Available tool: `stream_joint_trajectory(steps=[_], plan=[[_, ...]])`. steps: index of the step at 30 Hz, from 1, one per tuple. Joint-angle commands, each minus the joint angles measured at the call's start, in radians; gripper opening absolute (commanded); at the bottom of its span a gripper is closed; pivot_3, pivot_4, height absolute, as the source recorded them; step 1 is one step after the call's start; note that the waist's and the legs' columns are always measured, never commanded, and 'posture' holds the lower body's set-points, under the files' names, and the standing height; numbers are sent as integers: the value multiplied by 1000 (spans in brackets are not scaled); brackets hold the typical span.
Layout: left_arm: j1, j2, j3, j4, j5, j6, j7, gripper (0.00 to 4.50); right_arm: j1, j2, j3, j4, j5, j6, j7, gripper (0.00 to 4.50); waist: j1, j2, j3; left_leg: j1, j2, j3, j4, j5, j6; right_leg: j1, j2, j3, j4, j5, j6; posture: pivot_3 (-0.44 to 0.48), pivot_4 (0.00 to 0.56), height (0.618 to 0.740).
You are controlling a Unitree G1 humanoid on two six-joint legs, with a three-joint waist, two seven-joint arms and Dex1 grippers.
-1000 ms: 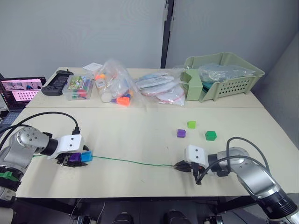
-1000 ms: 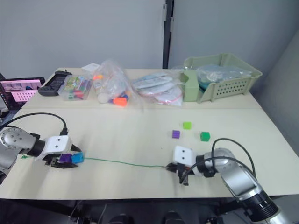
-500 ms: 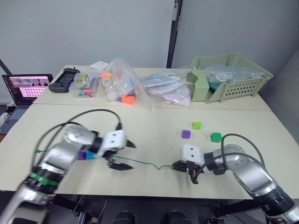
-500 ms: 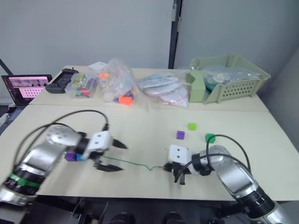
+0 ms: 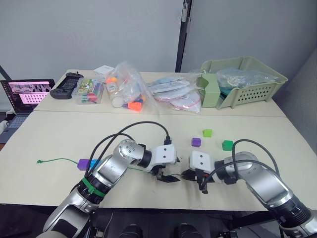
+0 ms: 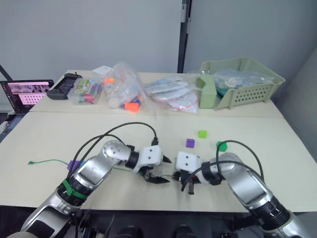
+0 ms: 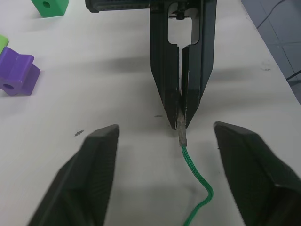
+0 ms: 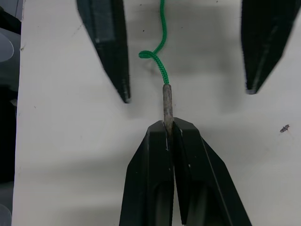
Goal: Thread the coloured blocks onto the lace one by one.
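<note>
Right gripper: fingers pressed together, clamped on the pale stiff tip of the lace, low over the table near the middle of its front edge. Left gripper: fingers spread wide apart, holding nothing, placed just beside the right gripper and facing it, one finger on each side of the lace where the green cord meets the tip.

Lace: green cord leading from the clamped tip with a small kink just behind it, then under the left arm toward the left edge of the table — free end lying flat near that edge. Purple block and blue block: side by side, touching, on the line of the cord, left of centre near the front edge; cannot tell whether threaded.

Loose blocks toward the right part of the table, well apart from the cord end: second purple block, lime green block, dark green block.

Far edge: clear bags of toys, pale green basket at the far right corner, laptop off the left edge.
</note>
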Motion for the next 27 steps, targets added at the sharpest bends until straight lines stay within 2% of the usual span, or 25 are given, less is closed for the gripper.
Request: stream_joint_trajectory(steps=[1,7,14,16,18,23,27], plan=[[-9,4,2,-22,1,-2,-5,2087,-2,-3,-7,-37,6,9,-5,0,0,0,0,0,0,0,0,0,0,0,0,0,0,0,0,0,150,740],[-1,7,-7,-31,5,8,-9,70,-5,-1,-6,-41,10,18,-10,0,1,0,0,0,0,0,0,0,0,0,0,0,0,0,0,0,150,740],[-4,8,-7,-30,8,17,-8,29,-7,-1,-3,-42,11,22,-11,0,1,0,0,0,0,0,0,0,0,0,0,0,0,0,0,0,150,740],[-22,-9,36,-39,-33,71,3,29,-7,-1,0,-39,9,20,-12,0,1,0,0,0,0,0,0,0,0,0,0,0,0,0,0,0,150,740],[-38,0,49,-71,-68,127,-23,573,-7,-1,1,-38,8,20,-12,0,1,0,0,0,0,0,0,0,0,0,0,0,0,0,0,0,150,740],[-57,41,-21,-123,-27,178,-34,2143,-11,-1,4,-33,7,18,-13,0,0,0,0,0,0,0,0,0,0,0,0,0,0,0,0,0,150,740],[-39,54,-69,-90,30,133,-9,2143,-13,1,4,-33,7,21,-16,0,0,0,0,0,0,0,0,0,0,0,0,0,0,0,0,0,150,740]])
